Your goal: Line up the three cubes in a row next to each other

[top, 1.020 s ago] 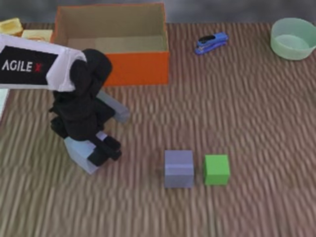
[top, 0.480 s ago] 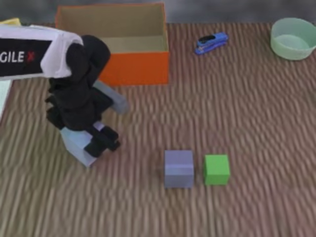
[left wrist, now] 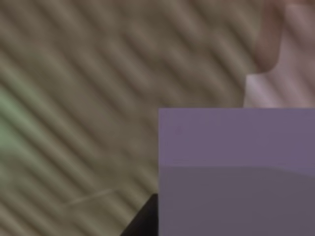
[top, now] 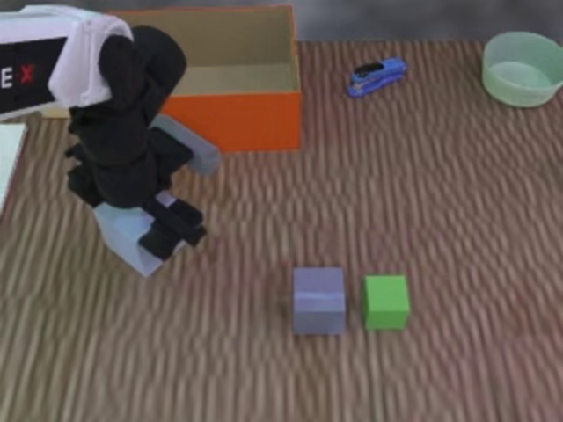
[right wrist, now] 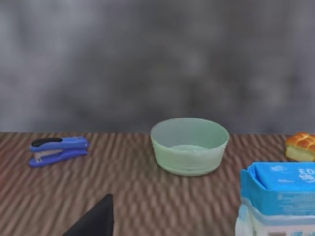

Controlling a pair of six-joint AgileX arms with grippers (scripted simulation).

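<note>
top view: the left gripper (top: 163, 230) is closed on the pale lavender-blue cube (top: 130, 236), near the left edge of the table (top: 440, 193). the cube is turned at a slant to the table's edges, one corner pointing toward the near edge; being a cube, it has no long axis. compared with half a second ago, gripper and cube sit a little farther toward the far-left, closer to the orange cardboard box (top: 230, 110). the lavender-purple cube (top: 318, 300) and the small green cube (top: 386, 301) have not moved: they sit square to the table's edges, side by side with a narrow gap, nearer the near edge. all three are plain, matte and sharp-edged. the table's surface is brown and ribbed.

left wrist view: the pale cube's flat face (left wrist: 236, 172) fills one corner above the ribbed surface.

right wrist view: a green bowl (right wrist: 189, 145), a blue stapler (right wrist: 57, 150) and a blue carton (right wrist: 278, 196) show; whether the right gripper is open cannot be told.
</note>
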